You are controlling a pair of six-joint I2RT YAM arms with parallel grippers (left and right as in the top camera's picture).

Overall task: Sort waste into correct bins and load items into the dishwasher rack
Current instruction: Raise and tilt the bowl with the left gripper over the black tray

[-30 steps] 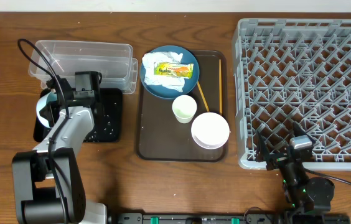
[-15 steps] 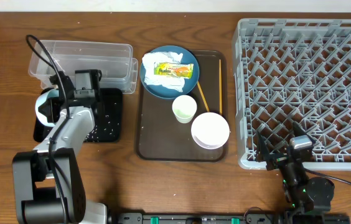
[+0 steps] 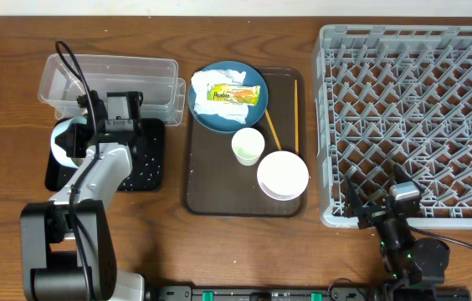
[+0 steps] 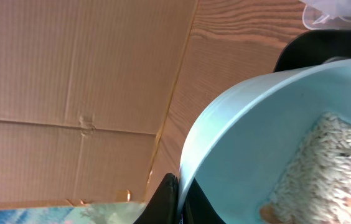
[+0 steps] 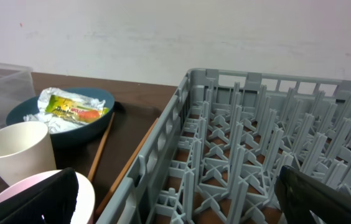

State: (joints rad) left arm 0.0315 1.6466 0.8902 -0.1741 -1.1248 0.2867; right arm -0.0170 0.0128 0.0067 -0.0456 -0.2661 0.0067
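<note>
The step in hand looks like the emptying of food waste. The left arm's fingers point(image 4: 166, 202) are clamped together on the thin rim of the light blue bowl point(image 3: 63, 140). They hold it tipped on its side over the black tray point(image 3: 146, 159), near the left edge of the tabletop point(image 3: 219, 251). A clump of whitish rice scraps point(image 4: 325, 162) clings to the smooth, glossy inside of the bowl, while a few pale specks lie in the shallow matte tray. The grains look sticky, so the next move probably calls for a steeper tilt or a shake. After that the bowl has to cross the tabletop to the dishwasher rack point(image 3: 412, 109), a stiff grey plastic lattice of pegs at the right edge.

The clear tub point(image 3: 110, 75), thin-walled with rounded corners, sits toward the far left corner, just behind the black tray. On the brown serving tray point(image 3: 219, 196) in the middle, the round dark blue plate point(image 3: 211, 119) carries crumpled white tissue point(image 3: 211, 82) and the shiny printed snack wrapper point(image 3: 234, 94). Nearer the front are the small pale cup point(image 3: 248, 146) and the white bowl point(image 3: 283, 174), with the thin wooden chopsticks point(image 3: 272, 130) beside them. The right arm's fingers point(image 5: 38, 199) stand wide apart, holding nothing, at the near edge of the rack.
</note>
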